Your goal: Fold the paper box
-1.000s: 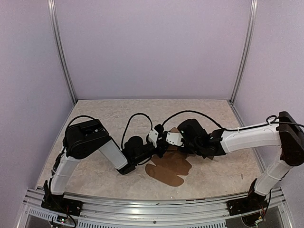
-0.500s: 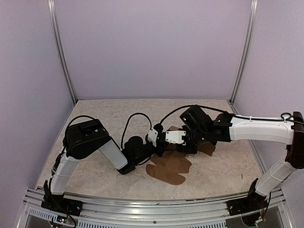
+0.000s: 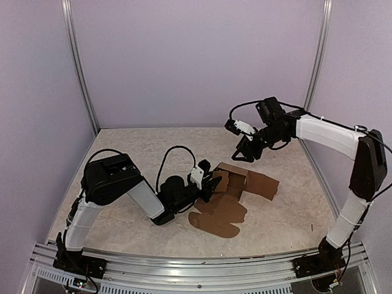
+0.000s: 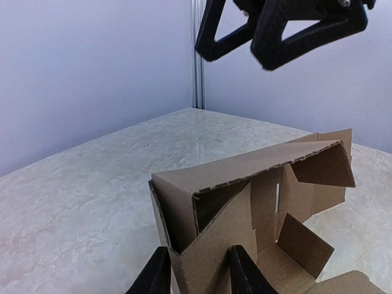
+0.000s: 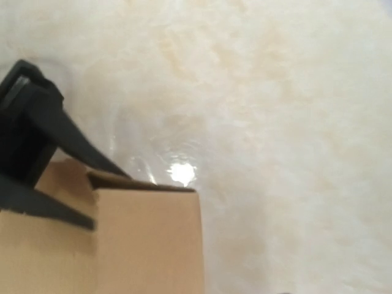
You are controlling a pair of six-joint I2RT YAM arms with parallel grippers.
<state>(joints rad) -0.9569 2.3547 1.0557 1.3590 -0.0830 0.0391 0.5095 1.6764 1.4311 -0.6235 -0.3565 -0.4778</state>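
The paper box [image 3: 240, 185] is brown cardboard, partly folded, with walls standing and flat rounded flaps lying on the table toward the near side. My left gripper [image 3: 211, 182] lies low on the table and is shut on the box's left wall. In the left wrist view that wall [image 4: 208, 245] stands pinched between the two black fingers [image 4: 156, 277]. My right gripper [image 3: 243, 156] hangs open in the air behind and above the box, touching nothing. It shows at the top of the left wrist view [image 4: 236, 55] with its fingers apart. The blurred right wrist view shows a box corner [image 5: 147, 239].
The marbled beige tabletop [image 3: 135, 153] is enclosed by pale walls with metal posts at the back corners [image 3: 86, 92]. An aluminium rail [image 3: 184, 269] runs along the near edge. The left arm's black cable [image 3: 174, 153] loops above the table beside the box.
The right gripper has let go of the box, opened, and risen back, away from it. The left gripper has kept its hold and has not moved.
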